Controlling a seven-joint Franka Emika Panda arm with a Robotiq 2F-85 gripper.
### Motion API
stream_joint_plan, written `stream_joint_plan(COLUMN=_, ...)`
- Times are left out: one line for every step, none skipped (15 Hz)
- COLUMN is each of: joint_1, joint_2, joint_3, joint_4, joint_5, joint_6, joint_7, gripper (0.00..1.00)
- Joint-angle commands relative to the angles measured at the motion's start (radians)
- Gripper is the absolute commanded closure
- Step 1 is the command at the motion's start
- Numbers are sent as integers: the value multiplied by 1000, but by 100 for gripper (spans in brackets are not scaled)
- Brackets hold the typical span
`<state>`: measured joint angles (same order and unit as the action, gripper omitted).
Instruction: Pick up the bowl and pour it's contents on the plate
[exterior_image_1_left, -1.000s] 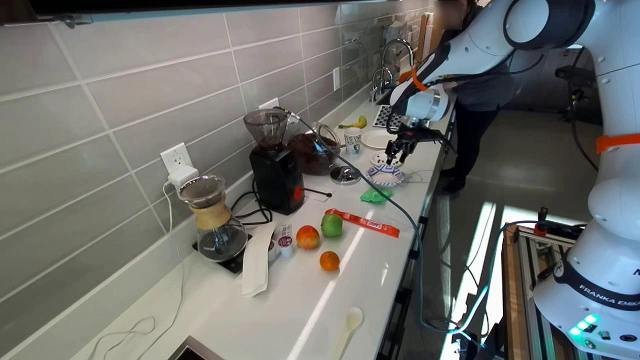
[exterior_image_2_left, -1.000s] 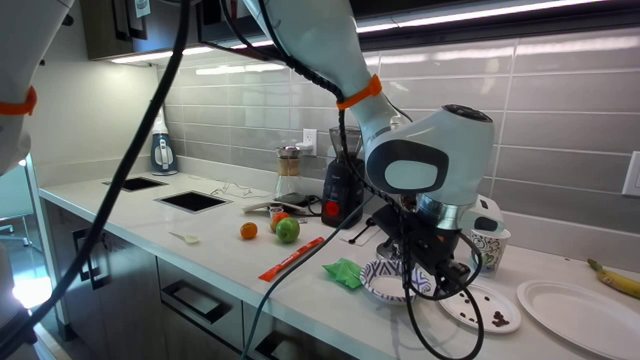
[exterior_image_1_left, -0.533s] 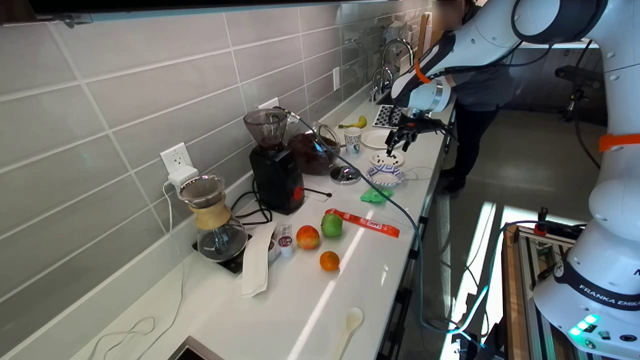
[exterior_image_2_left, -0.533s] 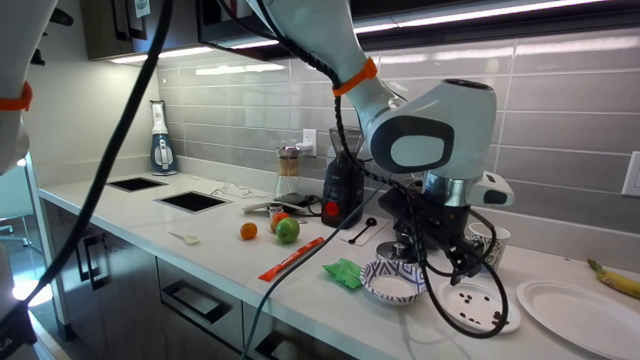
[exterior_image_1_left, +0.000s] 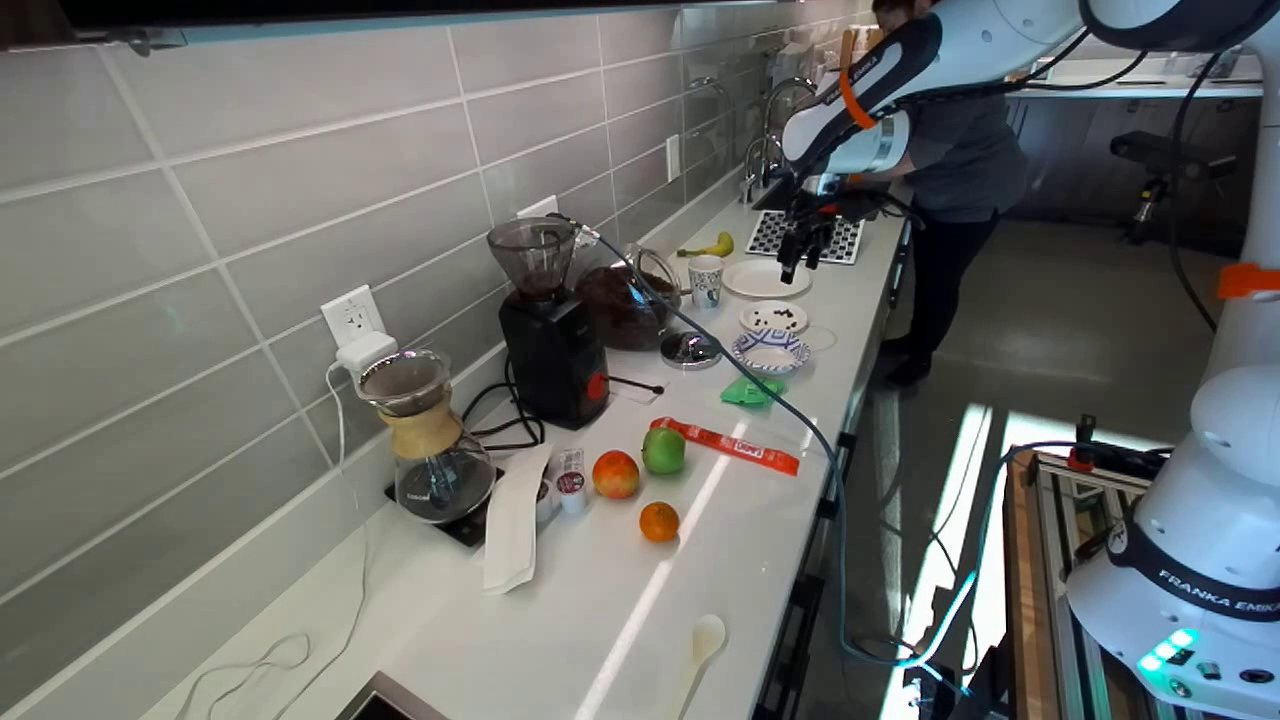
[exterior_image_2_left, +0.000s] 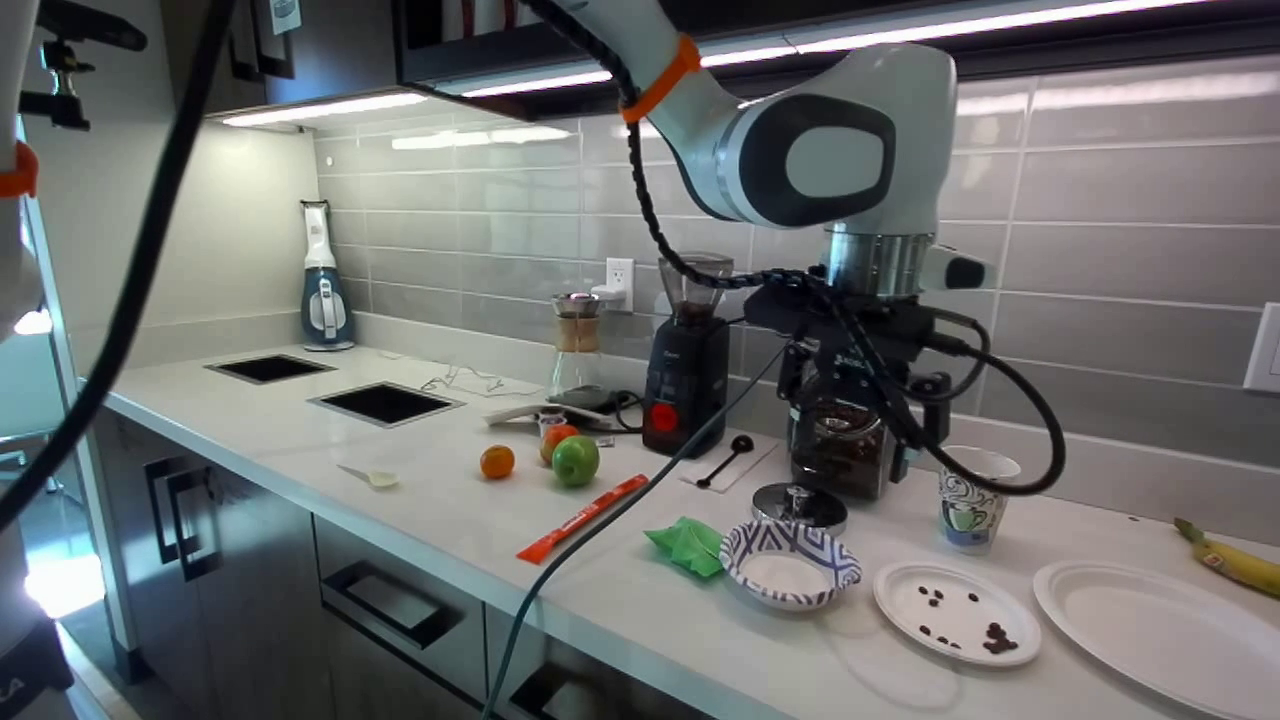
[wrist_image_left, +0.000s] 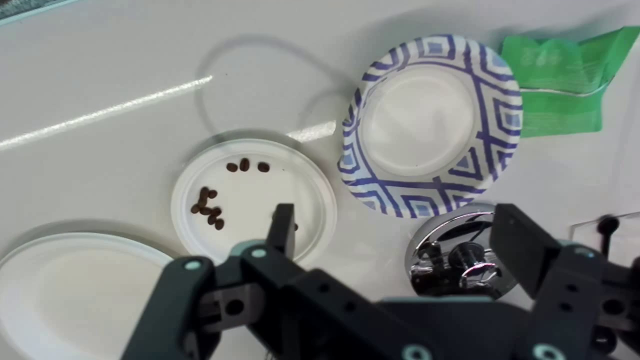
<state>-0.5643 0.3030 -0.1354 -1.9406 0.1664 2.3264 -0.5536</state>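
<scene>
Wrist view: see gripper (wrist_image_left: 397, 232) across the bottom with fingers (wrist_image_left: 522, 245) wide apart, holding nothing. Lose parts of small plate (wrist_image_left: 250, 195) with dark beans (wrist_image_left: 203, 195) and metal lid (wrist_image_left: 425, 235) behind them, and of large plate (wrist_image_left: 75, 300) past the lower left corner. In an exterior view, can barely tell fingers from dark jar (exterior_image_2_left: 840, 455) behind. Find bowl (wrist_image_left: 420, 120) upright on counter (wrist_image_left: 100, 180) at upper right of centre, patterned in violet-blue around a plain white base.
</scene>
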Motion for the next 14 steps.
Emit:
stream_joint_plan(joint_1=81, joint_2=-86, joint_3=-49, joint_4=-39, joint_5=-104, joint_6=-78, joint_7=4, gripper=0)
stream_joint_plan(joint_1=101, joint_2=-102, joint_3=-58, joint_4=-43, joint_5=-127, joint_6=-87, joint_7=3, gripper=0)
stream_joint_plan(joint_1=118, joint_2=-119, joint_3=-66, joint_4=-52, joint_5=-152, joint_6=-89, joint_7=8, gripper=0)
stream_joint_plan(joint_1=133, joint_2=-135, joint_3=-72, joint_4=-61, joint_5=-172, joint_6=-89, joint_7=10, gripper=0)
stream_joint_plan(joint_1=147, joint_2=-150, joint_3=-77, joint_4=-71, joint_5=-190, joint_6=-91, joint_7=12, gripper=0)
stream_joint_plan(joint_1=158, joint_2=-167, joint_3=-81, joint_4=-82, joint_5=-203, joint_6=-91, joint_7=11, gripper=0)
stream_joint_plan(joint_1=167, joint_2=-180, joint_3=-84, joint_4=-93, joint_5=-213, joint_6=-89, joint_7=9, gripper=0)
stream_joint_plan(joint_1=175, joint_2=-193, joint_3=-87, joint_4=-103, joint_5=-219, joint_6=-88, joint_7=5, gripper=0)
stream_joint_plan(joint_1=183, joint_2=-206, joint_3=-89, joint_4=-114, joint_5=-225, joint_6=-89, joint_7=4, gripper=0)
stream_joint_plan(joint_1=189, joint_2=-217, joint_3=-92, joint_4=-124, joint_5=-230, joint_6=-85, joint_7=5, gripper=0)
stream_joint_plan(joint_1=195, joint_2=-227, joint_3=-95, joint_4=-132, joint_5=-235, joint_6=-83, joint_7=9, gripper=0)
stream_joint_plan(joint_1=199, joint_2=-234, joint_3=-98, joint_4=-138, joint_5=-238, joint_6=-81, joint_7=14, gripper=0)
stream_joint_plan(joint_1=198, joint_2=-192, joint_3=-100, joint_4=-93, joint_5=-206, joint_6=-75, joint_7=0, gripper=0)
stream_joint_plan(joint_1=202, joint_2=-202, joint_3=-102, joint_4=-101, joint_5=-209, joint_6=-75, joint_7=0, gripper=0)
